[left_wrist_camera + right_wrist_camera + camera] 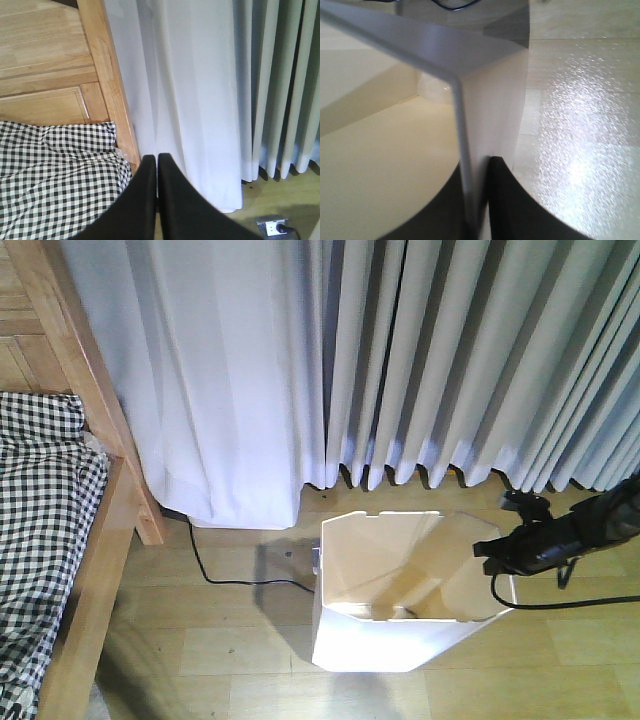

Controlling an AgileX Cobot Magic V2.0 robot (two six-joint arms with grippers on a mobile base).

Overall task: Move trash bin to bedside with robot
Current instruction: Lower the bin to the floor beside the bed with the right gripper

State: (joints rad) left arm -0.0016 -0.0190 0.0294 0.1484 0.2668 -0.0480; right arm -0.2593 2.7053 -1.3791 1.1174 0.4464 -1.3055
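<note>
- Right wrist view: our right gripper (479,192) is clamped on the bin (492,100) wall at the rim, one finger inside and one outside
- In the front view the bin stands upright on the floor (250,660) below the curtain (450,360), well apart from the bed (100,570) at the left
- Our left gripper (156,192) is held nearly level, facing the bed corner from a distance, fingers pressed together on nothing
- We judge the bin light, thin-walled and smooth, so the wall may flex or slip in a pinch
- The folded rim corner looks stiffest, so we would grip there and drag gently to avoid tipping
</note>
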